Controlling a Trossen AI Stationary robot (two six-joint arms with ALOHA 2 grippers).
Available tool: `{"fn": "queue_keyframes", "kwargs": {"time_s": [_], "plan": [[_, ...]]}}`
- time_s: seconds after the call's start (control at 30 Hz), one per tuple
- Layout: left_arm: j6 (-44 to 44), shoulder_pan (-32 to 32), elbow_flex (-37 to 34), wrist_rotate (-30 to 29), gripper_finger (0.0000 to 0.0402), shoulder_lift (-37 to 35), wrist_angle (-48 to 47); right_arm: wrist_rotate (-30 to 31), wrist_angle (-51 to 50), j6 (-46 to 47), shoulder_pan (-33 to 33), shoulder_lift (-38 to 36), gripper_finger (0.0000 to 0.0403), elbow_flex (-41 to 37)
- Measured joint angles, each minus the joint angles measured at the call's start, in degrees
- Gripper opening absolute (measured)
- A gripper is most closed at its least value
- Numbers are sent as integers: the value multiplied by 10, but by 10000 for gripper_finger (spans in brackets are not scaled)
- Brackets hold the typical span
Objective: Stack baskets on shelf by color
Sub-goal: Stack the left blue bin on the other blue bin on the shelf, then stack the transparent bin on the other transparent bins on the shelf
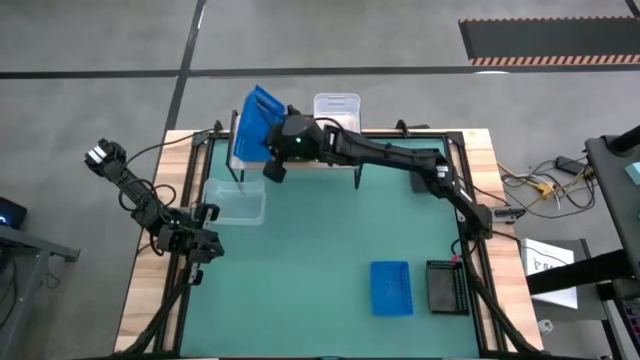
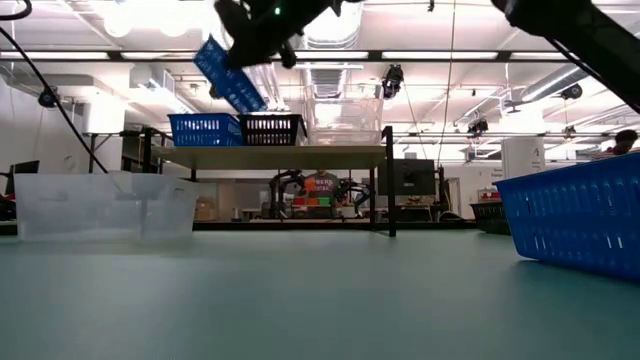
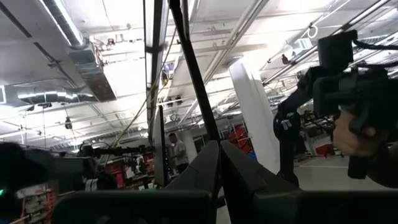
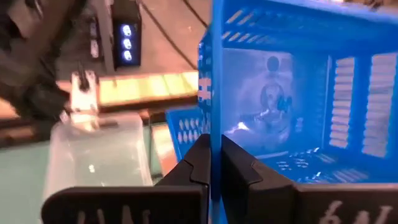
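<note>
My right gripper (image 1: 270,142) is raised over the left end of the shelf (image 2: 270,152) and is shut on a blue basket (image 2: 228,75), which tilts in the air. On the shelf's wood top stand a blue basket (image 2: 205,129), a black mesh basket (image 2: 272,129) and a clear basket (image 2: 345,122). Another clear basket (image 1: 235,201) rests on the mat in front of the shelf. A blue basket (image 1: 391,287) and a black basket (image 1: 447,287) lie near the front right. My left gripper (image 3: 219,168) is shut and empty at the table's left edge (image 1: 200,243). My right gripper pinches one side wall of the blue basket at its rim (image 4: 215,118), one finger inside the basket and one outside. The basket is lifted clear of the shelf and tilted, its open side turned toward the gripper.
The shelf's thin black legs (image 2: 391,185) stand on the green mat at the far edge. The mat's middle (image 1: 330,240) is bare. Cables and a bench (image 1: 560,180) lie off the table's right side.
</note>
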Motion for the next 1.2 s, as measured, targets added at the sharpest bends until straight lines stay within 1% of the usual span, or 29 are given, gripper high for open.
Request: {"fn": "queue_keyframes", "kwargs": {"time_s": [0.4,0.63,0.73,1.03,1.13,1.2], "plan": [[-1,0,0,0,0,2,0,0,8,-14,-13,18,9,-4],[-2,0,0,0,0,2,0,4,16,-16,-13,18,11,-24],[-2,0,0,0,0,2,0,5,16,-17,-14,18,28,-32],[-3,0,0,0,0,2,0,4,26,-16,-14,18,110,-28],[-3,0,0,0,0,2,0,4,35,-16,-13,18,123,-18],[-3,0,0,0,0,2,0,4,49,-16,-13,18,124,-16]]}}
